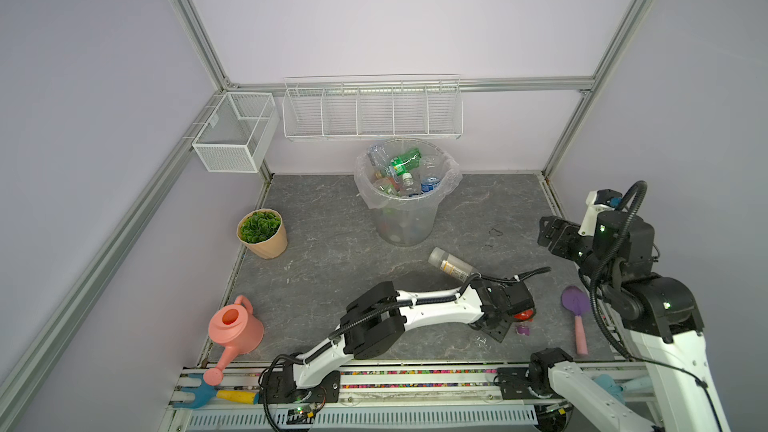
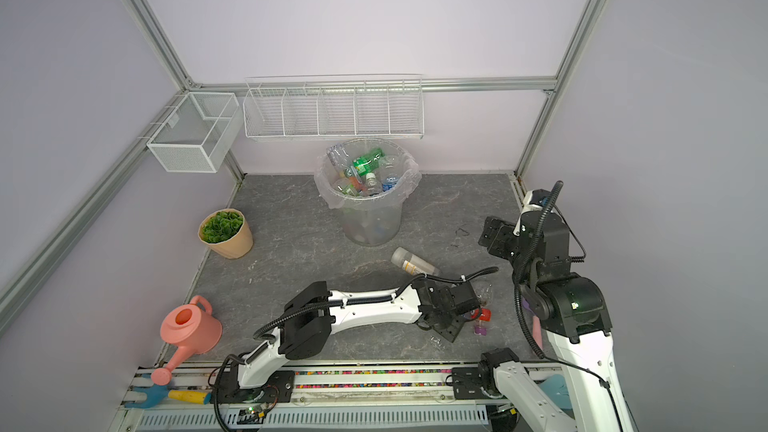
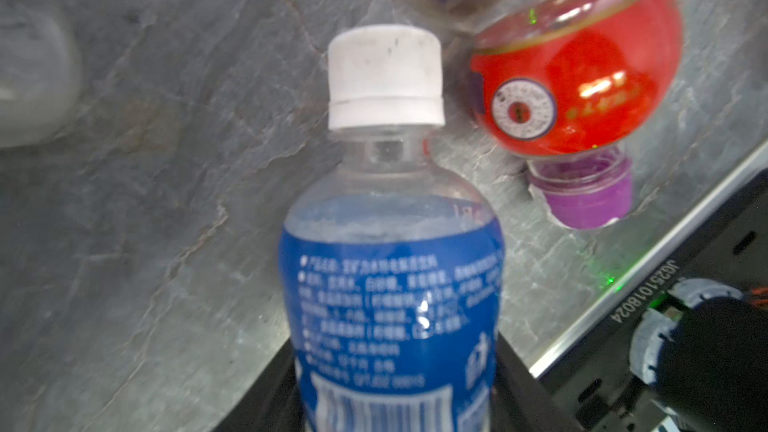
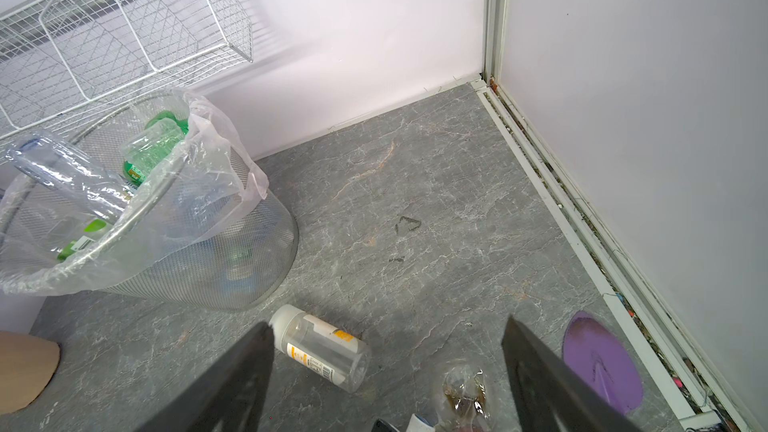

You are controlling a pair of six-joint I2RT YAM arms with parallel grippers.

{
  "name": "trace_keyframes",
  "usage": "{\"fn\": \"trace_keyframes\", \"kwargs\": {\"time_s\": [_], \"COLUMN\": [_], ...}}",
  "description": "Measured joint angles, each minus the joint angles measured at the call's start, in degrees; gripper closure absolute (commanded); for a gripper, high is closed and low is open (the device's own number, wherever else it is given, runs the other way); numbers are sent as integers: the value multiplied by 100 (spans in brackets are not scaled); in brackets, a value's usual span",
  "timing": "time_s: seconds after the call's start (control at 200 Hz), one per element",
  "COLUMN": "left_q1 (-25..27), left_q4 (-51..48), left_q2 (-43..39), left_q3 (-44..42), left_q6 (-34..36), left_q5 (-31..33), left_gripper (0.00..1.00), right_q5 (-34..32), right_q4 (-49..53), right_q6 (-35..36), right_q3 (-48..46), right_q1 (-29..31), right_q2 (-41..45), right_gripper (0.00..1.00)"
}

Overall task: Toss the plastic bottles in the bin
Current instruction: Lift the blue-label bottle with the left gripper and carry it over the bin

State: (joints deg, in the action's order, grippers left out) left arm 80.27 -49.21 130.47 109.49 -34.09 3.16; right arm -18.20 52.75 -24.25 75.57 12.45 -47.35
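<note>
On the grey marbled surface (image 1: 324, 251) the left tool (image 1: 505, 320) is down at a white-capped, blue-labelled plastic bottle (image 3: 390, 284), grip unclear, while the right tool (image 4: 388, 322) hangs open.

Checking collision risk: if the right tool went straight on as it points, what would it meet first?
Probably the bare table, passing the white-capped clear bottle; depth is unclear.

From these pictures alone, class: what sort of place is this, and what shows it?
Probably a robot test cell, not a real room: an aluminium frame encloses it, two robot arms are mounted along its front edge, and a watering can and bin stand inside.
</note>
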Motion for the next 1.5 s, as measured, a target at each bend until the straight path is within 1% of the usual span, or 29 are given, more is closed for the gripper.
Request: {"fn": "trace_keyframes", "kwargs": {"time_s": [0.11, 0.22, 0.39, 0.495, 0.655, 0.82, 0.97, 1.14, 1.285, 1.405, 1.5], "left_q1": [-48, -151, -315, -378, -496, -1008, -1617, -2085, -2293, -2354, -2354], "left_q4": [-39, -63, -109, -214, -413, -490, -479, -407, -339, -256, 63], "left_q2": [-264, -728, -1565, -2096, -2636, -3101, -3504, -3834, -3919, -3912, -3969], "left_q3": [-323, -654, -750, -732, -656, -560, -197, 420, 942, 1488, 1738], "left_q6": [7, 31, 109, 177, 407, 774, 1152, 1556, 1963, 2387, 2765], "left_q5": [114, 225, 581, 979, 1657, 2264, 2610, 2863, 3062, 3276, 3381], "left_gripper": [54, 54, 54, 54, 55, 56, 57, 58, 63, 64, 64], "right_q5": [0, 0, 0, 2, 4, 22, 46, 170, 221, 260, 269], "right_q4": [2, 0, 0, 0, -2, -9, -35, -92, -118, -142, -166], "right_q6": [0, -2, -2, -2, -20, -61, -92, -149, -153, -153, -153], "right_q3": [-42, -66, -92, -92, -98, -125, -160, -339, -398, -398, -400], "right_q1": [0, 0, 0, 0, 0, 0, 0, 0, 0, 0, 0], "right_q2": [28, 55, 85, 85, 85, 85, 85, 81, 70, 74, 72], "right_gripper": [12, 12, 12, 12, 11, 12, 12, 12, 12, 12, 12]}}
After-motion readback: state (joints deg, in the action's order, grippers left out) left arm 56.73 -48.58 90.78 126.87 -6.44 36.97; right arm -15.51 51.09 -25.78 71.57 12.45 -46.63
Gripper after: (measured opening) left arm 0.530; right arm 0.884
